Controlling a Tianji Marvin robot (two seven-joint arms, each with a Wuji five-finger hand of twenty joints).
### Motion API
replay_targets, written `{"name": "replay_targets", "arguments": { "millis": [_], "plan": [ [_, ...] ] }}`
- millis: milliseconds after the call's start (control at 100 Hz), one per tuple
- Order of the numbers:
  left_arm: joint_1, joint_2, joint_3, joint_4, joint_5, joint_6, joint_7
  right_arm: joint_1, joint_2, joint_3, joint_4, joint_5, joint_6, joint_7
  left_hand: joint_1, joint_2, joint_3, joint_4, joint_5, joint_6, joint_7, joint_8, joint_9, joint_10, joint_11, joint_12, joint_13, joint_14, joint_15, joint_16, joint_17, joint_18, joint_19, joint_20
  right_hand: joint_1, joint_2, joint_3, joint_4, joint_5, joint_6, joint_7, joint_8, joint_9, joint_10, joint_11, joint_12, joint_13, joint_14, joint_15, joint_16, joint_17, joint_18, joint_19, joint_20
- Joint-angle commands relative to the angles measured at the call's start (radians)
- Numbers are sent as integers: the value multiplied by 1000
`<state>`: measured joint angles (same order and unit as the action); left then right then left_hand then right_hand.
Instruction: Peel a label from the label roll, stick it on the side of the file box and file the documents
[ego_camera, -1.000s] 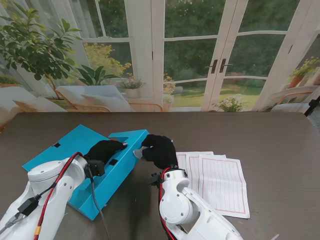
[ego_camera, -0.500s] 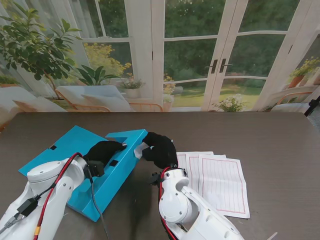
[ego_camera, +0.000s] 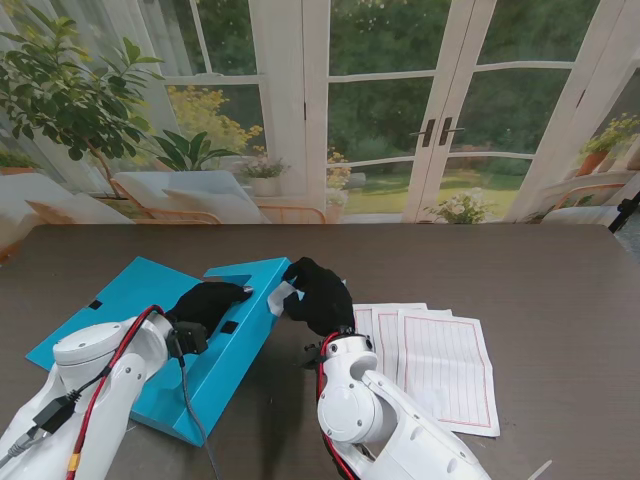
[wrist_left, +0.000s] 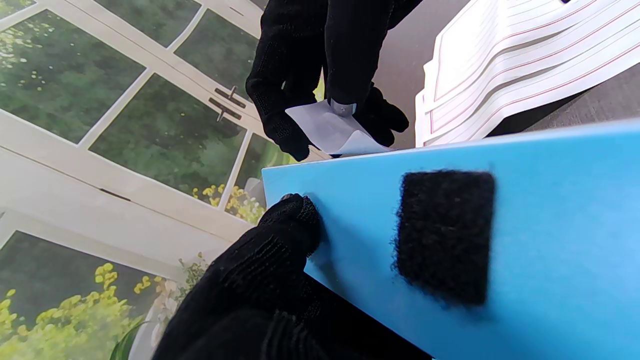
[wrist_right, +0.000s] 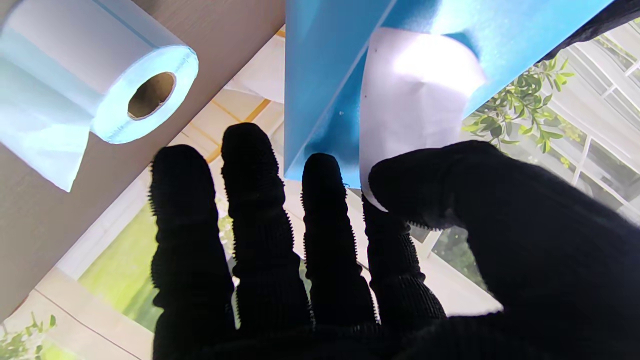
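The blue file box (ego_camera: 160, 340) lies open on the table's left half, its side wall (wrist_right: 325, 75) facing my right hand. My left hand (ego_camera: 210, 303) grips the box at its far edge, one fingertip (wrist_left: 295, 220) on the blue panel (wrist_left: 550, 240) beside a black velcro patch (wrist_left: 442, 235). My right hand (ego_camera: 322, 297) pinches a white label (wrist_right: 415, 95) between thumb and forefinger; the label's free end touches the box's side. The label (wrist_left: 332, 132) also shows at the box's edge. The label roll (wrist_right: 100, 85) lies on its side on the table, hidden in the stand view. The documents (ego_camera: 430, 360) lie right of my right hand.
The ruled sheets (wrist_left: 525, 60) sit fanned out close to the box's right side. The dark table (ego_camera: 520, 270) stretches away behind and to the right. Glass doors and plants stand beyond its far edge.
The box has swung left and nearer to me under my left hand. My right hand has moved slightly left and farther, keeping the label at the box's side.
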<state>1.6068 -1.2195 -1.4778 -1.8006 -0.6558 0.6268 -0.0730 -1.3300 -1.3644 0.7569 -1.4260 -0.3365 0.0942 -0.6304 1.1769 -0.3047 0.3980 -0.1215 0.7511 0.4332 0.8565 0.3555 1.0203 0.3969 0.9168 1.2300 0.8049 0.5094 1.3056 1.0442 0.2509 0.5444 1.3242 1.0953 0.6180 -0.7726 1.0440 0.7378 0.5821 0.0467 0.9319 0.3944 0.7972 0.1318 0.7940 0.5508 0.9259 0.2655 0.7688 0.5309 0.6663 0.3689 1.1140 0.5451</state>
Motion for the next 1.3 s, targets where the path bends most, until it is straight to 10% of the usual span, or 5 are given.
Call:
{"name": "replay_targets", "arguments": {
  "millis": [0, 300, 550, 870, 1290],
  "plan": [
    [2, -1, -1, -15, 0, 0, -25, -2, -4, -4, 3, -4, 1, 17, 114, 34, 109, 39, 35, -61, 64, 3, 37, -5, 38, 19, 50, 109, 49, 13, -33, -52, 19, 23, -18, 25, -30, -49, -44, 9, -36, -26, -50, 13, -43, -52, -30, -15, 9, -11, -372, -35, 38, 14],
    [7, -3, -3, -23, 2, 5, -15, -6, 7, 14, -7, -10, 9, 30, 114, 35, 109, 39, 35, -64, 65, 4, 37, -4, 38, 20, 49, 106, 50, 13, -34, -53, 18, 23, -65, 72, -95, -191, -179, 77, -89, -67, -131, 15, -43, -67, -103, -8, -9, -18, -415, -43, 12, 15],
    [6, -4, -1, -23, 2, 8, -12, -24, 14, 42, -40, -15, -11, 18, 114, 35, 108, 39, 34, -62, 64, 4, 36, -4, 37, 19, 49, 106, 49, 13, -34, -53, 18, 23, -280, 117, -87, 246, -202, 50, -77, -86, -185, 22, -30, -80, -165, 5, -18, -23, -435, -44, -13, 43],
    [9, -5, -3, -29, 3, 11, -5, -37, 7, 47, -66, -36, -32, -38, 114, 35, 108, 40, 34, -61, 64, 4, 36, -4, 37, 20, 48, 108, 49, 13, -35, -54, 18, 23, -264, 130, -90, 283, -70, 24, -3, -51, -110, 20, 19, -52, -120, 17, 5, -18, -397, -26, 11, 48],
    [5, -7, 0, -26, 3, 11, 0, -89, 12, 60, -141, -26, -125, -58, 114, 35, 109, 40, 34, -61, 64, 3, 36, -4, 37, 20, 48, 107, 49, 13, -35, -54, 18, 23, -244, 222, 7, 360, 449, 22, 194, -228, 571, 70, -86, 25, 355, 104, 150, 47, -65, 138, 211, 7]
  ]
}}
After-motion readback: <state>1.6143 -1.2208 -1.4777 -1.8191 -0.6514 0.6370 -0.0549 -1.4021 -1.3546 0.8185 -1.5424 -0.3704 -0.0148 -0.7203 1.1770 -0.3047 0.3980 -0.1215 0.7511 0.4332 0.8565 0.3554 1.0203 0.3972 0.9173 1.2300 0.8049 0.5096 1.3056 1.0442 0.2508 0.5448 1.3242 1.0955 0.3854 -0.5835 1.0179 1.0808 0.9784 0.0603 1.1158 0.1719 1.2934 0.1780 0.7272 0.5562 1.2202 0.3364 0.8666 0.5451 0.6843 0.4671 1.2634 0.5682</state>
